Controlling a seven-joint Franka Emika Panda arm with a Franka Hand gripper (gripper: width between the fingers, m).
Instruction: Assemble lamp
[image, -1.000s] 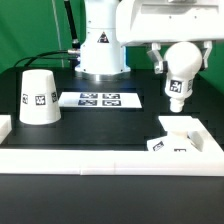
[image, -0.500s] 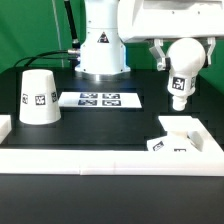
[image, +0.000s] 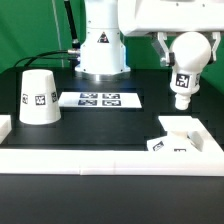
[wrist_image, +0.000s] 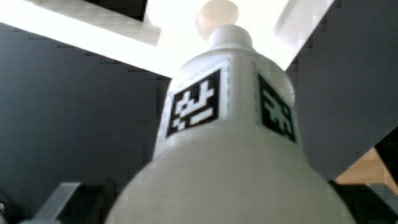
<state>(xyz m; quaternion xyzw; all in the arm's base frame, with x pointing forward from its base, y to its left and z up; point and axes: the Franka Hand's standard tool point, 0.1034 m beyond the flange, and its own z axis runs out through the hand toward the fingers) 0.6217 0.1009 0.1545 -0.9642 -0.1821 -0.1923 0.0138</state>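
Above the table on the exterior view's right, the gripper (image: 188, 47) holds the bulb (image: 184, 75) in the air. Its fingers are closed on the round head, and the tagged stem hangs down, tilted a little. The base (image: 180, 129) lies flat on the table lower in that view, apart from the bulb. The shade (image: 38, 97) stands well away on the exterior view's left, past the marker board (image: 100, 99). The step in hand looks like seating the bulb's stem in the base. To do it well, the arm should first bring the stem upright, then centre its tip over the base's socket before going down. The socket itself cannot be made out from here. In the wrist view the bulb (wrist_image: 222, 130) fills most of the picture and its narrow tip points at a white surface beyond, so that view is the better guide for lining up. The descent should be slow and straight. If the stem meets the base at a slant, it may slide the light base aside or twist in the grip.
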